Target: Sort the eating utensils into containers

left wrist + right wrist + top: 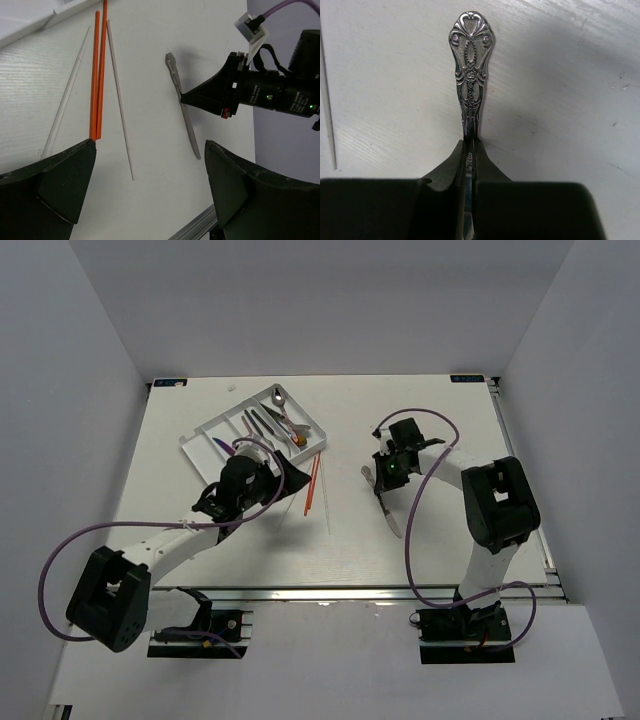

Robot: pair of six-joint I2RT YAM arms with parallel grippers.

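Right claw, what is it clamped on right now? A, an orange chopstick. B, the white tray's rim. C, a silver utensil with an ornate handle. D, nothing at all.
C: in the right wrist view the right claw is shut on the silver utensil, whose embossed handle sticks out beyond it.

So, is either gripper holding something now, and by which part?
The right gripper pinches the silver utensil by its ornate handle; the left gripper is open and holds nothing.

Silver utensil (470,65), handle embossed with ornate floral scrollwork; orange chopsticks (97,75); pale white chopsticks (120,100); white tray (192,436); white desk (450,410); purple cable (282,7).
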